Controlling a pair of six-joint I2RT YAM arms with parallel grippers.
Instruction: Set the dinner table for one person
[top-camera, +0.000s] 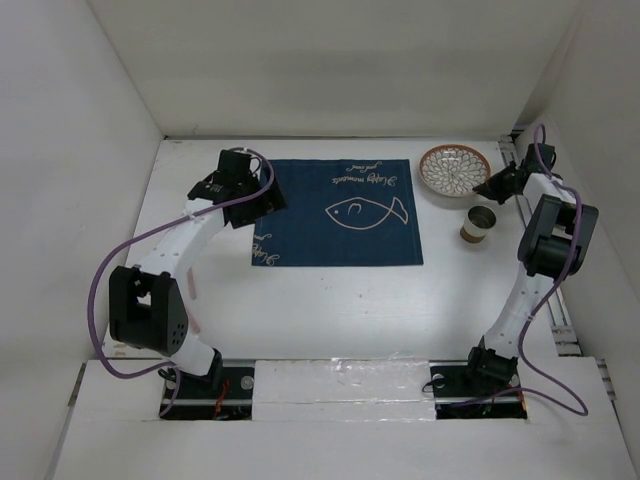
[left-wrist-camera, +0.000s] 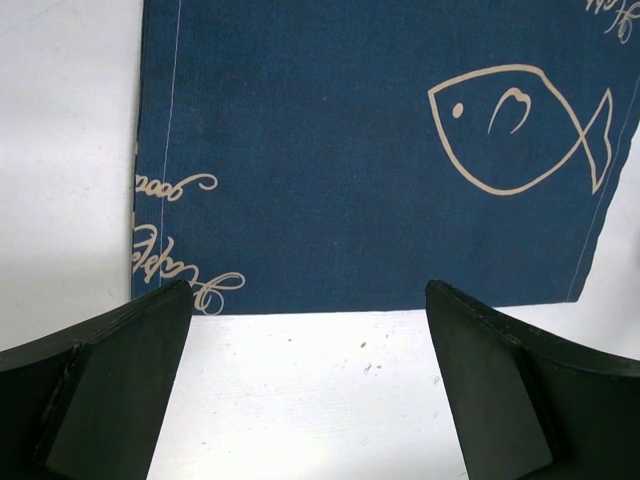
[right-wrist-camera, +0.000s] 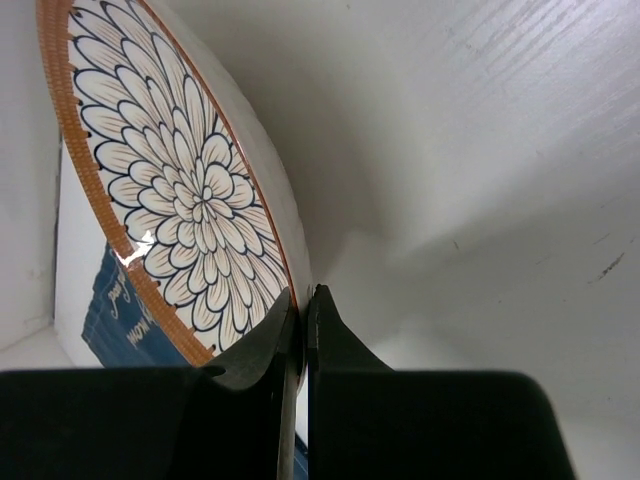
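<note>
Gripping the plate rim: plate step in hand

Right hand (right-wrist-camera: 303, 300) is pinched tight on the rim of the patterned plate (right-wrist-camera: 190, 200). The plate is at the far right of the white counter (top-camera: 330, 310), which lies under everything. It sits just off the navy placemat (top-camera: 345, 215), with a brown cup (top-camera: 478, 224) near it. Cannot tell whether the plate is off the surface. Left hand (left-wrist-camera: 308, 292) is spread wide, holding nothing, over the placemat's left edge.

Judged next: lift clear of the cup, carry left, lay the plate on the fish motif; the thin rim grip may slip
</note>
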